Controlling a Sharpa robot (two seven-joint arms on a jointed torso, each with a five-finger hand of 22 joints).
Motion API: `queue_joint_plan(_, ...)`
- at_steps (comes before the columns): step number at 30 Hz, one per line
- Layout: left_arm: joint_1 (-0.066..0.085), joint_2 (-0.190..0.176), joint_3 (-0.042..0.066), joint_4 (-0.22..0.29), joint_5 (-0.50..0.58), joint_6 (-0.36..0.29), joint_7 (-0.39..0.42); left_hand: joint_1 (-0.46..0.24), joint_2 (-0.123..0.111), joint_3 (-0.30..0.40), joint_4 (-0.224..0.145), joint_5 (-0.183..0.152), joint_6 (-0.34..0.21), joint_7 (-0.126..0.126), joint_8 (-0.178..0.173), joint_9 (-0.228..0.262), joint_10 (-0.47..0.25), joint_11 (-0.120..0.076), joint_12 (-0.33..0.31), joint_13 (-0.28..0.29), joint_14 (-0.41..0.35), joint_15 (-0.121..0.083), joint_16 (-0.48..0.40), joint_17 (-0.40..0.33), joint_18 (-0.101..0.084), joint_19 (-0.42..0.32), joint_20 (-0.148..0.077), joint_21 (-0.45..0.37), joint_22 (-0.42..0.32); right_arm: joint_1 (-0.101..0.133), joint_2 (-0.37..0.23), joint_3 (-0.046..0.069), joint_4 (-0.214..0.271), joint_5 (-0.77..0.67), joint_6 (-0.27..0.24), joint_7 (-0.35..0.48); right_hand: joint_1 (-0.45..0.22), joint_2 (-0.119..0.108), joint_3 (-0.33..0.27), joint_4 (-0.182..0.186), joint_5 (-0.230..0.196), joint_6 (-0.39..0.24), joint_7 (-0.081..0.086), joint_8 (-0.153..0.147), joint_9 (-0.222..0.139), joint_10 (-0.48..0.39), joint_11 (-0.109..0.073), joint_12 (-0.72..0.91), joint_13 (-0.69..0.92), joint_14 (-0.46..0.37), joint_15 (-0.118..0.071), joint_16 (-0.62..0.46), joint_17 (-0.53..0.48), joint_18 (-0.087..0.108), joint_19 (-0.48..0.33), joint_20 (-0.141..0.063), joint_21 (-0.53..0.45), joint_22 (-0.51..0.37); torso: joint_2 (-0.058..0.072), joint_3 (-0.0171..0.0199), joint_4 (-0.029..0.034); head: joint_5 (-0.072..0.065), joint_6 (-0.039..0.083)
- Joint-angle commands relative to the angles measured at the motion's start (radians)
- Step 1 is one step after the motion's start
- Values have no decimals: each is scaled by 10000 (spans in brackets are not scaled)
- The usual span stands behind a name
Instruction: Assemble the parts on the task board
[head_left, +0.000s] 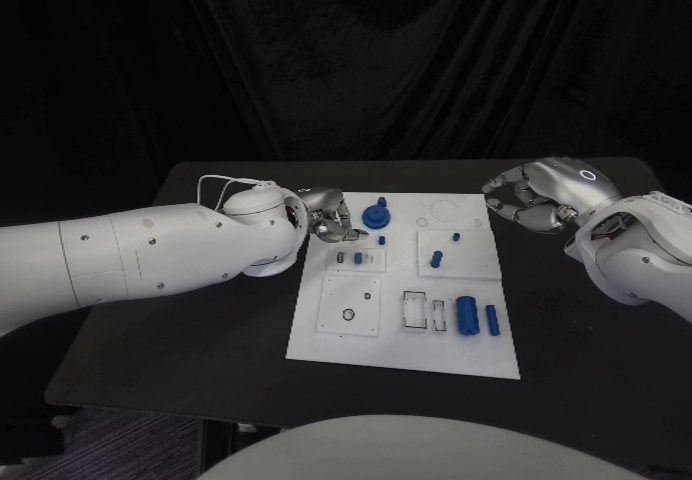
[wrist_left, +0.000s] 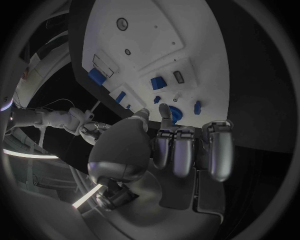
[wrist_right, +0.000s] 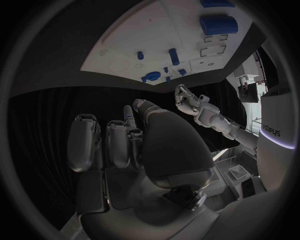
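Observation:
The white task board (head_left: 335, 335) lies in the middle of the black table. A blue round part (head_left: 376, 214) stands near its far left corner. My left hand (head_left: 329, 215) hovers just left of that part, fingers curled in and nothing in them. In the left wrist view the hand (wrist_left: 181, 145) sits just short of the blue round part (wrist_left: 175, 114). My right hand (head_left: 537, 197) hangs off the board's far right corner, fingers curled, holding nothing; in the right wrist view the right hand (wrist_right: 137, 145) is well back from the board (wrist_right: 125, 40).
On the board lie a large blue cylinder (head_left: 467, 313), a slim blue pin (head_left: 493, 320), a blue peg (head_left: 436, 259) and several smaller blue pieces near the middle. Open slots (head_left: 415, 308) and a round hole (head_left: 348, 316) sit at the near side. Bare black table surrounds the board.

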Motion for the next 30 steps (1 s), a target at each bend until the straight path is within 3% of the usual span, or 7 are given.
queue_joint_plan(1, 76, 90, 9, -37, 248, 1129, -485, -9, 92, -130, 24, -73, 115, 45, -272, -236, 1061, 53, 25, 2629, 1018, 39, 26, 2633, -179, 104, 55, -80, 1482, -20, 5, 7, -2, -19, 14, -155, -91, 17, 7, 38, 41, 58, -15, -30, -16, 978, 5, -32, 2578, 686, 30, -36, 924, -147, 196, 19, -27, 1899, 3, -5, 0, 5, -2)
queue_joint_plan(7, 144, 305, 8, -224, 379, 1391, -567, 9, 202, -295, 13, -115, 322, 77, -755, -709, 1061, 83, 25, 2629, 1018, 67, 26, 2633, -171, 94, 85, -120, 1481, -20, 7, 7, 1, -19, 14, -161, -93, 18, 9, 39, 44, 58, -15, -30, -17, 958, 5, -50, 2561, 685, 30, -40, 921, -147, 196, 19, -28, 1899, -5, 3, -7, 4, -2)
queue_joint_plan(21, 143, 667, 7, -509, 692, 1808, -912, 33, 310, -310, -7, -132, 394, 93, -949, -898, 1061, 93, 25, 2629, 1018, 76, 26, 2633, -161, 72, 96, -161, 1463, -20, 38, 7, 4, -19, 24, -139, -98, 20, 15, 41, 52, 58, -16, -32, -19, 906, 4, -97, 2516, 687, 30, -35, 924, -147, 196, 20, -28, 1899, 9, -1, 12, 45, -2)
queue_joint_plan(30, 107, 807, 6, -636, 704, 1678, -789, 92, 338, -287, -37, -129, 401, 99, -1025, -964, 1061, 95, 25, 2629, 1018, 79, 26, 2633, -156, 63, 98, -179, 1455, -20, 22, 7, 13, -19, 21, -137, -102, 21, 21, 42, 61, 58, -17, -33, -21, 874, 3, -126, 2489, 687, 30, -33, 926, -147, 196, 19, -29, 1899, 21, -13, 12, -1, -2)
